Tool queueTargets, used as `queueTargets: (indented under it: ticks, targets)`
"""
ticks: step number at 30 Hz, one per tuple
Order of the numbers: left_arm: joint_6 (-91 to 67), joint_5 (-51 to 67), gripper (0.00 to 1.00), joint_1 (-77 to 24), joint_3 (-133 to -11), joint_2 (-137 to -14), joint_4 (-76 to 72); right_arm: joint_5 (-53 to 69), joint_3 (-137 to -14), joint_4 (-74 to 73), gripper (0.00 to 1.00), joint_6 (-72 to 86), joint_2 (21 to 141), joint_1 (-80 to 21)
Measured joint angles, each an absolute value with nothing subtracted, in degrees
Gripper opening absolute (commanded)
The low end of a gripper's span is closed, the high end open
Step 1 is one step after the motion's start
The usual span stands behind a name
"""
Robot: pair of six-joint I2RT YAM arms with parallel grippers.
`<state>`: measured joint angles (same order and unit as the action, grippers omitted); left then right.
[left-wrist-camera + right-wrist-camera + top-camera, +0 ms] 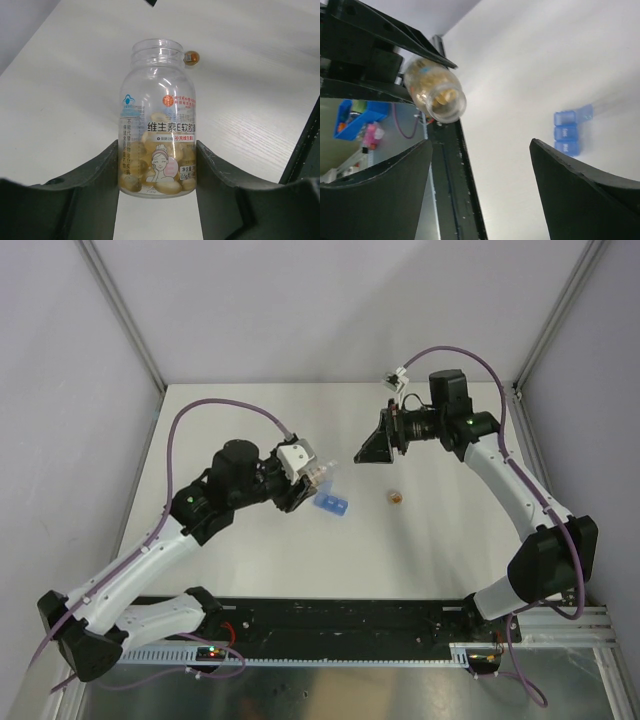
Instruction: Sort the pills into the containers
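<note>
Fingers (90, 190) of the left end effector (157, 170) clamp the lower body of a clear, uncapped softgel bottle (159, 125), partly filled with yellow capsules (150, 175). Beyond its mouth, a small amber object (191, 57) lies on the desk (260, 100). The light-blue pill box (332, 504) rests on the desk just beside this end effector, toward the right arm. The right end effector (480, 145) hovers above the desk with its jaws spread and nothing between them. The bottle's mouth points its way.
</note>
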<state>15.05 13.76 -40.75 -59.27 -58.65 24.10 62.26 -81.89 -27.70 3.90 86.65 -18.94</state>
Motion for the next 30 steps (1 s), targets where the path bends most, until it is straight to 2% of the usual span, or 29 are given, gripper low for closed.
queueTargets:
  ticks: [8,19,30]
  targets:
    - [14.37,14.13,0.00,-37.52,-58.15,-56.31,22.79,49.69,-81.36,-32.45,0.83,-6.59,87.48,-20.95]
    - [12.56,15.44,0.00,-32.80,-57.91,-53.21,21.76,29.06,-76.05,-31.64,0.83,-12.78,96.05,-29.85]
    - [11.57,15.81,0.00,-30.83,-54.59,-52.69,22.22,18.06,-75.99,-27.07,0.82,-14.94,104.20,-35.42]
